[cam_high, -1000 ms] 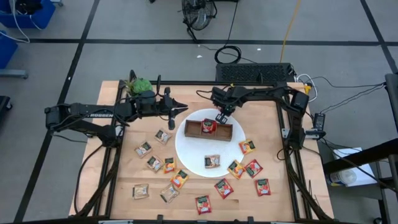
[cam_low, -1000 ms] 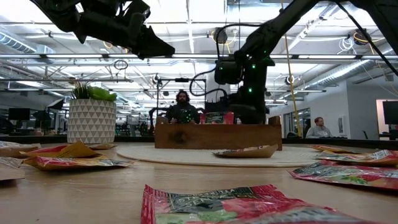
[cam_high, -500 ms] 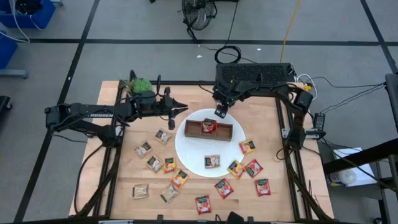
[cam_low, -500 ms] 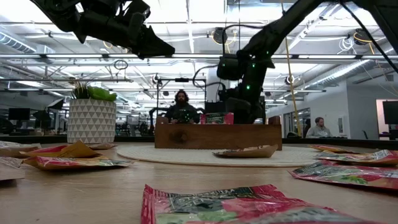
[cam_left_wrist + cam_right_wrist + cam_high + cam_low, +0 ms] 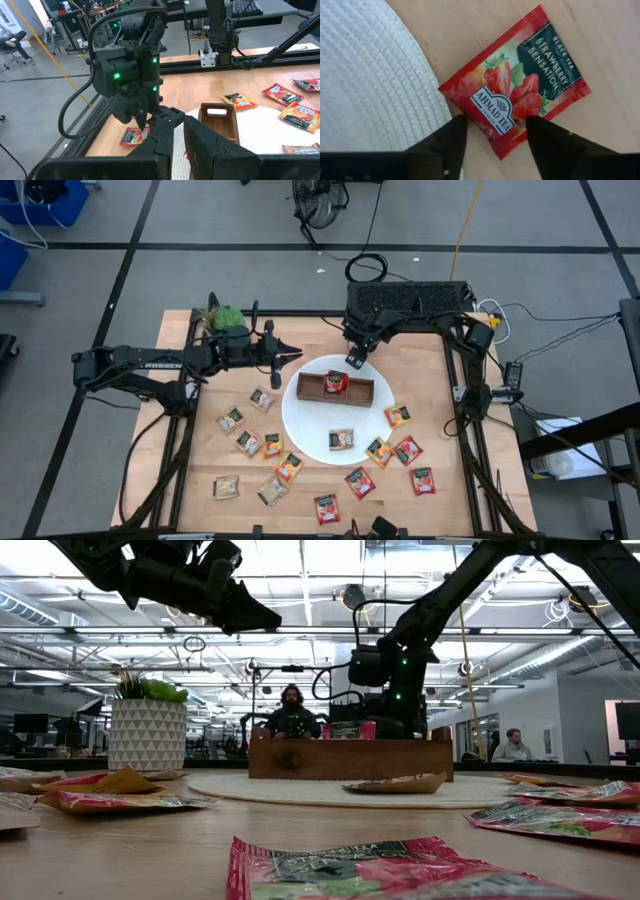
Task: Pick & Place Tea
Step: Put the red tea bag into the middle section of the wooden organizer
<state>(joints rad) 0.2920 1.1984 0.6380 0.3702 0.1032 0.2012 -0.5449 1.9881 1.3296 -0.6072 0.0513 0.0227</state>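
A red strawberry tea sachet [image 5: 515, 95] lies flat on the wood just off the far rim of the white plate [image 5: 375, 80]. My right gripper [image 5: 492, 125] hangs over it, pointing steeply down and open, one finger at each side of the sachet's nearer edge. On the plate stands the wooden tray [image 5: 312, 394], with another red sachet [image 5: 336, 382] upright in its middle compartment. My left gripper [image 5: 296, 350] hovers slightly open above the table, left of the plate, holding nothing.
A pale sachet [image 5: 342, 439] lies on the plate in front of the tray. Several more sachets lie scattered on the table, left [image 5: 260, 398], right [image 5: 398, 416] and near [image 5: 327, 507]. A potted plant [image 5: 225, 320] stands at the far left corner.
My right gripper has left the tray, gone a little toward the table's far edge and sunk toward the red sachet beside the plate. The sachet in the tray has stayed upright where it was.
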